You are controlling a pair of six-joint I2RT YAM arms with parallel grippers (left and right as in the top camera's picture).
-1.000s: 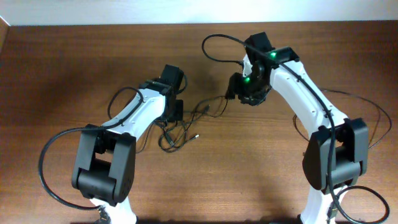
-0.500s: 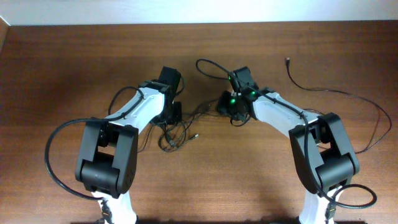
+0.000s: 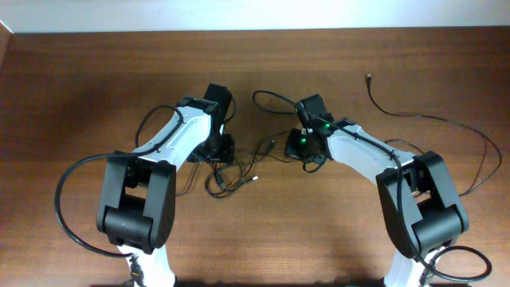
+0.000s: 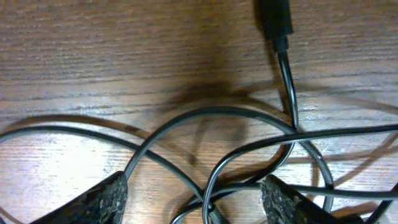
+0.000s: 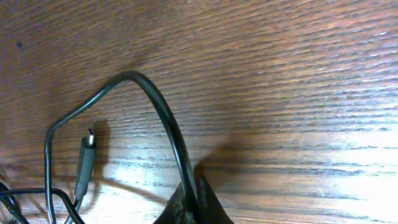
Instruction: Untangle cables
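Several thin black cables [image 3: 223,179] are lying knotted together near the middle of the worktop [image 3: 80,72], between the two arms. One separate cable [image 3: 430,118] is trailing loose toward the right edge, well apart from the knot. The left fingers [image 4: 93,202] are standing wide apart, straddling crossing loops without pinching any of them, and a black plug [image 4: 275,18] is lying just beyond. The right fingers [image 5: 188,208] are clamping shut on one strand [image 5: 163,118], which is arching up from their tips, with a small connector [image 5: 85,163] resting on the wood beside the arch. By the look of it, the pulling-apart step is under way: one strand is being gripped at the knot's right side while the left side is lying free. The next move is probably calling for the right arm to draw its strand slowly toward the right edge, checking that the crossings are sliding open rather than cinching tighter.
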